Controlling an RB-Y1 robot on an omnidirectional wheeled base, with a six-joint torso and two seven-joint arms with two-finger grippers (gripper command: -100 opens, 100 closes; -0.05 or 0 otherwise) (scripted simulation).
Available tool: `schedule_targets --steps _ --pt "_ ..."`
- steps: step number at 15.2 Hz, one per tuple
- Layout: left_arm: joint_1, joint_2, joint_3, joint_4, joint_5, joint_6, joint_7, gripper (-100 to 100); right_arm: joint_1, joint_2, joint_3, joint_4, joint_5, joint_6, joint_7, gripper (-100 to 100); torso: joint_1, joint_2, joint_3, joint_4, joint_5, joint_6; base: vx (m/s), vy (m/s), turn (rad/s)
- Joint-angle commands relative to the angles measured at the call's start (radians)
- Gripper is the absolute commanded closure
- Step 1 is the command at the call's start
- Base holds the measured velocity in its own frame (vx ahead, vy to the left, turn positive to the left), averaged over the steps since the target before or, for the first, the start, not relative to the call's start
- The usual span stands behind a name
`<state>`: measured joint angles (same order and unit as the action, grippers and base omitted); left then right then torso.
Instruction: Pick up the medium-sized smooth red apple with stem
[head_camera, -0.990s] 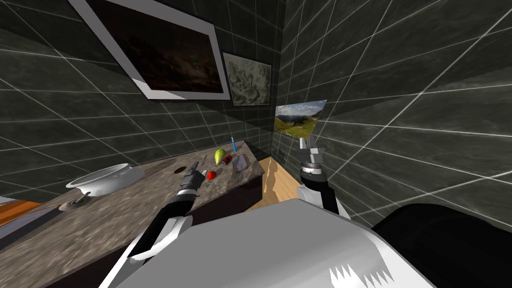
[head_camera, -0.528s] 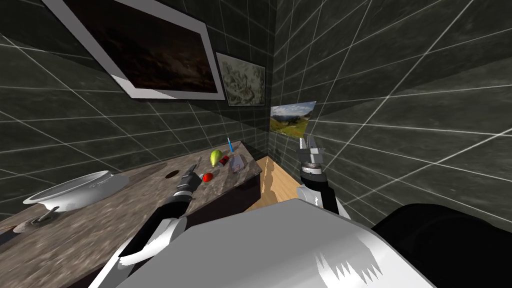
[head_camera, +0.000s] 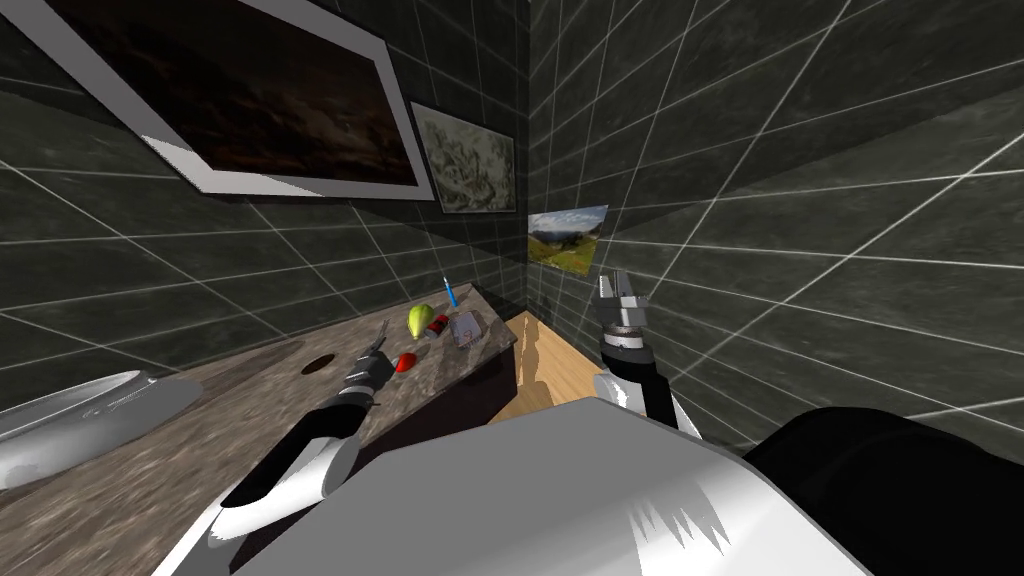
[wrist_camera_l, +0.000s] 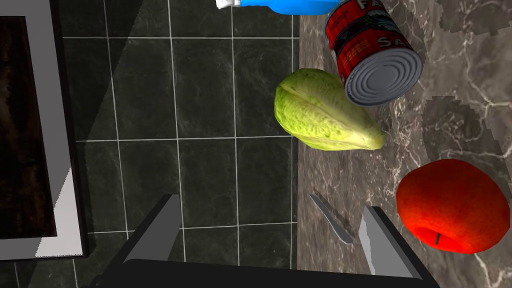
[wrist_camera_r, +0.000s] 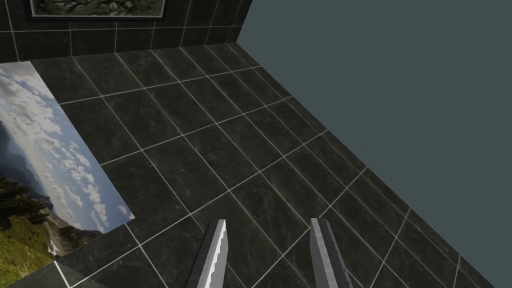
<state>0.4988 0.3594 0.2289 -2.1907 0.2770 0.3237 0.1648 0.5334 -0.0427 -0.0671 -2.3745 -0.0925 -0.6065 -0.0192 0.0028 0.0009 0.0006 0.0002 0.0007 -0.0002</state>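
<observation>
Your left claw (wrist_camera_l: 270, 237) is wide open and empty, low over the dark marbled stone counter (wrist_camera_l: 465, 60). The smooth, round red apple with a short dark stem (wrist_camera_l: 452, 205) sits just beside it but outside its mouth, past the finger (wrist_camera_l: 380, 240) nearer the counter's middle. By my judgement, you need to slide sideways toward that finger's side before closing. The apple is round, so its axis hardly matters. Your right claw (head_camera: 612, 288), fingers parted and empty, hangs well apart from the apple, so the left is nearer.

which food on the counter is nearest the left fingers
The red apple, just outside one of the left fingers. The green leafy vegetable and the red can, lying on its side, are farther ahead.
</observation>
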Motion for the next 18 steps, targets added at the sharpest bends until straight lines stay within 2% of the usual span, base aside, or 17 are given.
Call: schedule_targets --steps 1,3,4,6,7,9,10,12,13,15,16,18 --pt "0.000 0.008 0.026 0.006 0.017 0.050 0.007 -100 0.000 0.000 0.000 0.000 0.000 0.000 0.000 0 0.000 0.000 0.000 0.000 0.000 0.000 -0.022 0.012 -0.171" --pt "0.000 0.008 0.026 0.006 0.017 0.070 0.007 -100 0.000 0.000 0.000 0.000 0.000 0.000 0.000 0 0.000 0.000 0.000 0.000 0.000 0.001 -0.022 0.018 -0.142" --pt "-0.002 0.016 0.049 0.014 0.034 0.104 0.014 -100 0.000 0.000 0.000 0.000 0.000 0.000 0.000 0 0.000 0.000 0.000 0.000 0.000 0.000 -0.027 0.015 -0.211" --pt "-0.002 0.016 0.049 0.014 0.034 0.124 0.014 -100 0.000 0.000 0.000 0.000 0.000 0.000 0.000 0 0.000 0.000 0.000 0.000 0.000 0.001 -0.025 0.020 -0.164" --pt "-0.003 0.023 0.073 0.022 0.050 0.157 0.021 -100 0.000 0.000 0.000 0.000 0.000 0.000 0.000 0 0.000 0.000 0.000 0.000 0.000 0.000 -0.022 0.019 -0.179" --pt "-0.003 0.023 0.073 0.022 0.050 0.178 0.021 -100 0.000 0.000 0.000 0.000 0.000 0.000 0.000 0 0.000 0.000 0.000 0.000 0.000 0.001 -0.022 0.020 -0.152" --pt "-0.004 0.029 0.096 0.030 0.067 0.214 0.028 -100 0.000 0.000 0.000 0.000 0.000 0.000 0.000 0 0.000 0.000 0.000 0.000 0.000 0.000 -0.021 0.016 -0.183" --pt "-0.004 0.029 0.096 0.030 0.067 0.232 0.028 -100 0.000 0.000 0.000 0.000 0.000 0.000 0.000 0 0.000 0.000 0.000 0.000 0.000 0.001 -0.025 0.020 -0.147" --pt "-0.006 0.035 0.120 0.038 0.083 0.269 0.034 -100 0.000 0.000 0.000 0.000 0.000 0.000 0.000 0 0.000 0.000 0.000 0.000 0.000 0.000 -0.023 0.015 -0.189" --pt "-0.006 0.035 0.120 0.038 0.083 0.285 0.034 -100 0.000 0.000 0.000 0.000 0.000 0.000 0.000 0 0.000 0.000 0.000 0.000 0.000 0.001 -0.022 0.018 -0.145" --pt "-0.007 0.040 0.143 0.046 0.099 0.320 0.041 -100 0.000 0.000 0.000 0.000 0.000 0.000 0.000 0 0.000 0.000 0.000 0.000 0.000 0.000 -0.023 0.016 -0.229" --pt "-0.007 0.040 0.143 0.046 0.099 0.338 0.041 -100 0.000 0.000 0.000 0.000 0.000 0.000 0.000 0 0.000 0.000 0.000 0.000 0.000 0.000 -0.020 0.022 -0.138"
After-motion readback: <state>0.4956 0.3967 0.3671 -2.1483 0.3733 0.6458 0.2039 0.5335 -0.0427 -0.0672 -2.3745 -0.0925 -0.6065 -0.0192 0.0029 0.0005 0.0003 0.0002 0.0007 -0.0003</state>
